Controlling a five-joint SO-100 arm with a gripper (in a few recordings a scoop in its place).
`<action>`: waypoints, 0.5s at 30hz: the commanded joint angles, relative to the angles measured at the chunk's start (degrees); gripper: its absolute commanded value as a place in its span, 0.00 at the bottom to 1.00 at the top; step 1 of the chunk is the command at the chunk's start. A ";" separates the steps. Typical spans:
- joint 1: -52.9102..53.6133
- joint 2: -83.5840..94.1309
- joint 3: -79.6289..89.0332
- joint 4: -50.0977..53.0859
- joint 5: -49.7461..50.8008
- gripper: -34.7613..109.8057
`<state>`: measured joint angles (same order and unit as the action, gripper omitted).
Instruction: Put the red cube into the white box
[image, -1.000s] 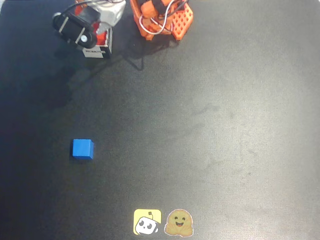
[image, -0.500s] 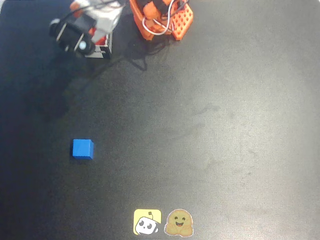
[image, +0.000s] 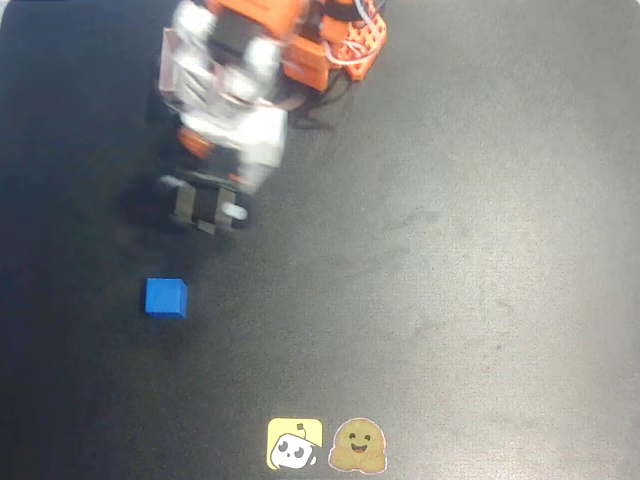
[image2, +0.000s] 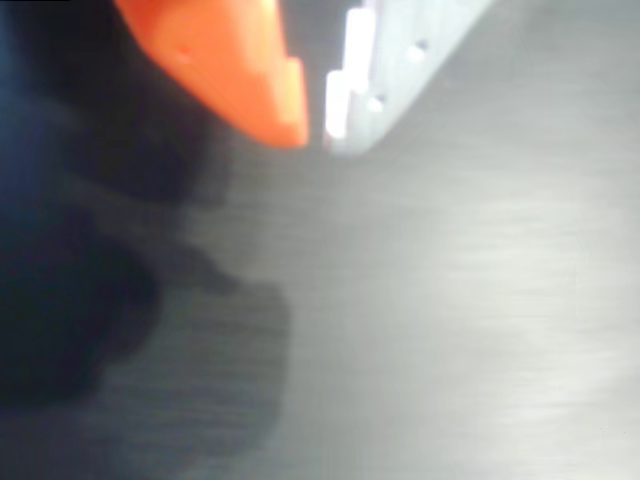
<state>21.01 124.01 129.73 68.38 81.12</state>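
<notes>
One end effector (image2: 318, 135) blurred over black counter (image: 450, 250), tips nearly together, nothing visible between; exact state unclear. Blue cube (image: 165, 298) just below-left of it in overhead view. Red cube, white box: cannot locate.

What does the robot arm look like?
The arm is orange and white, blurry in the overhead view. Its base is orange with a grid of holes, and red and white wires loop over it. The gripper has one pointy orange finger and one pale, white finger with small holes.
</notes>
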 joint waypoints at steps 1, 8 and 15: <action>-5.19 2.72 1.14 -0.53 3.34 0.24; -12.83 9.93 8.96 -1.32 7.12 0.24; -13.89 25.66 20.48 1.49 6.15 0.24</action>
<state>7.38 143.61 147.92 68.64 87.98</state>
